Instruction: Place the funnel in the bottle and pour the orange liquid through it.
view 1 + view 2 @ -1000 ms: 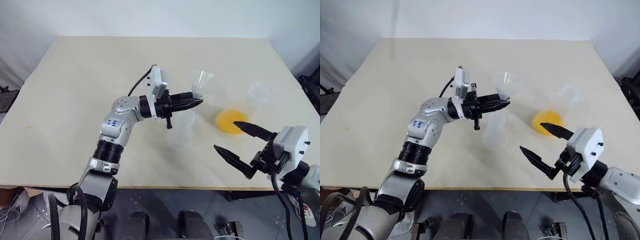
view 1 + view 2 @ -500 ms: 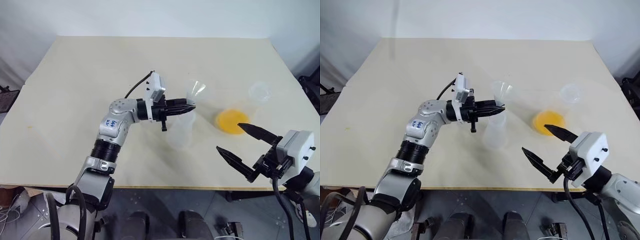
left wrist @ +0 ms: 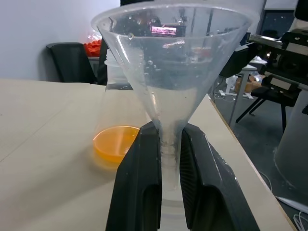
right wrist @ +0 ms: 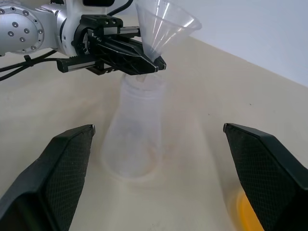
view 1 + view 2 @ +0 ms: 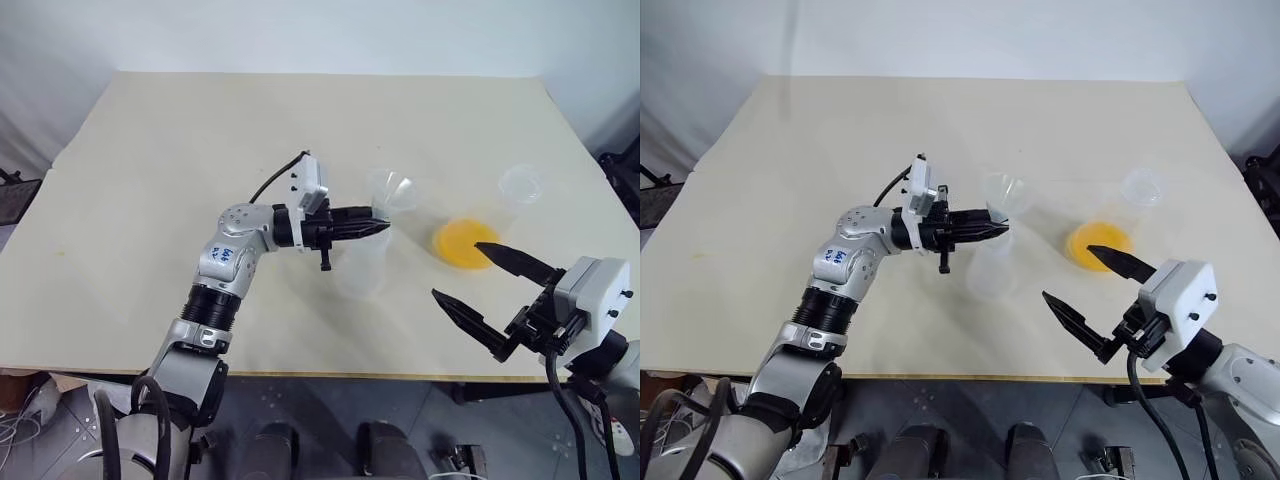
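Left gripper is clamped on the funnel, both black fingers pinching the narrow stem just under the cone, and I'm holding it with the rim up, directly over the neck of the bottle. From my left wrist camera I can see the spout running down between the fingers toward the frosted neck below, but I can't quite tell whether the tip is already inside the mouth or just above it. The bottle stands upright near the middle of the table, a touch toward the near edge, its wide base flat on the cream surface. To the right of it, well apart, I've got the orange liquid sitting as a bright disc in the bottom of a clear flask, whose walls are hard to make out from above; its clear mouth shows farther right and a little farther back. Right gripper is on the near right side, hovering over the table edge with its two fingers spread wide and nothing between them, pointing in toward the bottle. My right wrist camera looks straight across at the bottle and the funnel above it, with a sliver of orange at the edge.
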Robot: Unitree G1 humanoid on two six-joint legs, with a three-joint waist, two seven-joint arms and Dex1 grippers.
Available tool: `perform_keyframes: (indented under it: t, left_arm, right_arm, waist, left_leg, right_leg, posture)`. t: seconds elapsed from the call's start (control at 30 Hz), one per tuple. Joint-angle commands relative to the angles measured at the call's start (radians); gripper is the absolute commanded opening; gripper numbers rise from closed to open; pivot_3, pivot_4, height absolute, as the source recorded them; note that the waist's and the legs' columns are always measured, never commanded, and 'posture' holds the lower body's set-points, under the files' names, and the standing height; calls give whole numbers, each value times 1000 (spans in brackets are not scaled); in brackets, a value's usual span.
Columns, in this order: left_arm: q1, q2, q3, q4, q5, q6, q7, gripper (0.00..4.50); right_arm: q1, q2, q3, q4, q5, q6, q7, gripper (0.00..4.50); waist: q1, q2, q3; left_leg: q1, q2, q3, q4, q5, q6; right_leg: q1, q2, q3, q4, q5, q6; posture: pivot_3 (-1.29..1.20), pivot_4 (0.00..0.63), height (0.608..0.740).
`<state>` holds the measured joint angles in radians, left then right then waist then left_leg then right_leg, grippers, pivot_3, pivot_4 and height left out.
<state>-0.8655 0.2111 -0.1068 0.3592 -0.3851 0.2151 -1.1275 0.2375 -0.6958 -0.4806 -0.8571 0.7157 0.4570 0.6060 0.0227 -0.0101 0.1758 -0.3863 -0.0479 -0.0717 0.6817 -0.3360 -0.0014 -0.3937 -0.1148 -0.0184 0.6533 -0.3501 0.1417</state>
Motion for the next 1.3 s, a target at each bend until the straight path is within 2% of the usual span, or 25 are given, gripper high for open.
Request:
perform_keyframes:
  t: [0.03, 0.53, 0.57, 0.77, 0.97, 1.3]
  left_arm:
    - [-5, -6, -7, -33, 4, -10, -6, 188]
    - [-32, -12, -12, 17, 18, -30, -24, 188]
    - [-35, -12, -11, 21, 19, -31, -26, 920]
    - [-48, -14, -8, 40, 23, -36, -32, 2604]
    - [-54, -16, -4, 41, 22, -39, -33, 4480]
    - [-51, 14, 16, 13, 12, -27, -41, 4480]
  right_arm:
    - [-6, -5, -14, -17, 16, -13, -3, 4500]
    - [-8, -10, -18, -13, 13, -11, -1, 4500]
    - [-10, -10, -18, -12, 13, -11, -1, 4500]
    - [-13, -11, -19, -7, 9, -13, 4, 4500]
    - [-15, -15, -23, -3, 10, -14, 9, 4500]
    - [-20, -26, -31, 6, 11, -12, 21, 4500]
  waist:
    - [0, 0, 0]
    - [0, 0, 0]
    - [0, 0, 0]
    - [0, 0, 0]
    - [0, 0, 0]
    - [0, 0, 0]
  left_leg:
    - [0, 0, 0, 0, 0, 0]
    - [0, -1, 0, 0, 0, 0]
    - [0, -1, 0, 0, 0, 0]
    - [0, -3, 0, 0, 0, 0]
    - [0, -3, 0, 0, 0, 0]
    - [0, -3, 0, 0, 0, 0]
  right_leg:
    - [0, 0, 0, 0, 0, 0]
    - [0, 0, 0, 0, 0, 0]
    - [0, 0, 0, 0, 0, 0]
    - [0, 0, 0, 0, 0, 0]
    - [0, 0, 0, 1, 0, 0]
    - [0, 0, 0, 1, 0, 0]
  posture:
    - [0, 150, 740]
    - [0, 150, 740]
    - [0, 150, 740]
    - [0, 150, 740]
    - [0, 150, 740]
    - [0, 150, 740]
